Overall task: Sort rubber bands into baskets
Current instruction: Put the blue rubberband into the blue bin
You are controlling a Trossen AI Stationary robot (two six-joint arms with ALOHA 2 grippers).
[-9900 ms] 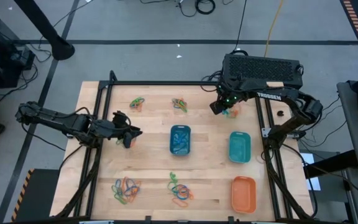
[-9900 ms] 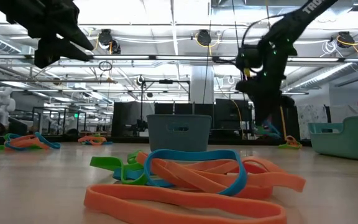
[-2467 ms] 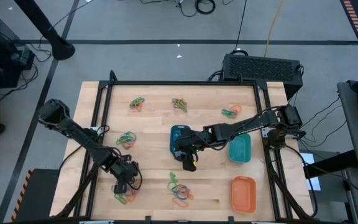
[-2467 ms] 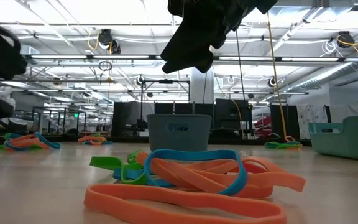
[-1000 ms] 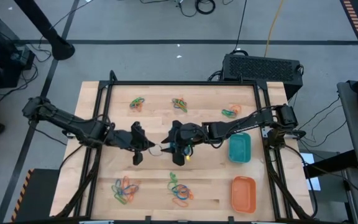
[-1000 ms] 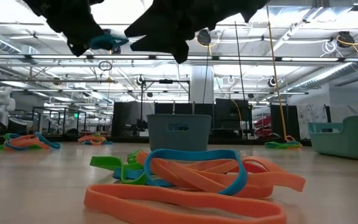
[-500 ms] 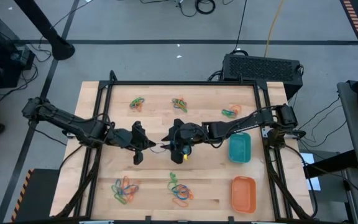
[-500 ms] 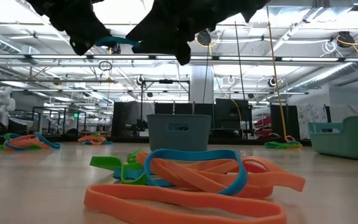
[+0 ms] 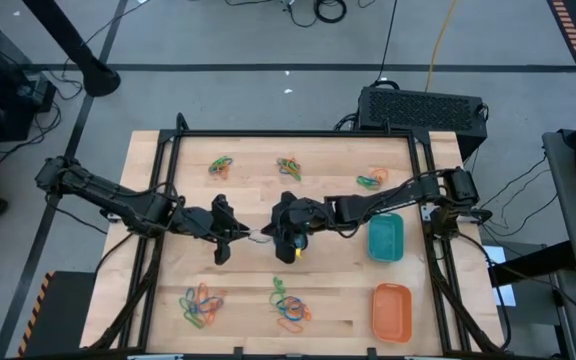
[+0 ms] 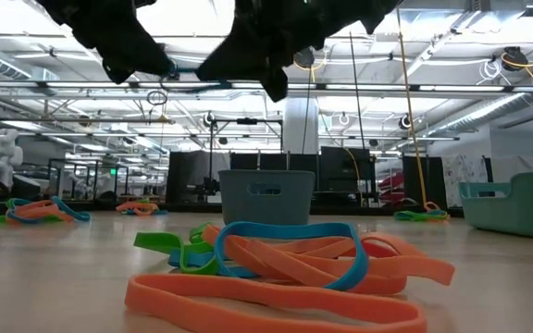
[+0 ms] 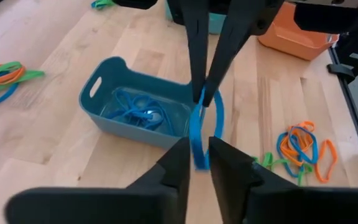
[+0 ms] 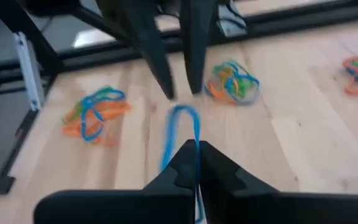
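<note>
Above the table's middle, my right gripper (image 9: 271, 236) is shut on a blue rubber band (image 11: 204, 124). My left gripper (image 9: 240, 234) faces it tip to tip with its fingers a little apart. The band's free end (image 11: 196, 158) reaches into the gap between the left gripper's fingers. The blue basket (image 11: 142, 109) stands on the table below with blue bands inside; in the high view my right arm covers it. The teal basket (image 9: 385, 237) and the orange basket (image 9: 392, 310) stand at the table's right. My right gripper pinches one end of the band's loop (image 11: 202, 98) between its two fingers. They come slanting down from the table's right. The band is lifted clear and runs as a narrow loop toward my left gripper. My left gripper: I cannot tell whether its open fingers (image 11: 179, 165) touch the band's free end.
Piles of mixed rubber bands lie on the table: at the far left (image 9: 220, 166), far middle (image 9: 289, 168), far right (image 9: 372, 180), near left (image 9: 202, 305) and near middle (image 9: 289, 305). A black frame (image 9: 298, 133) borders the tabletop.
My right gripper has shut on the end of the blue band that my left gripper was holding out. My left gripper is starting to open. Both arms have moved in above the table's middle.
</note>
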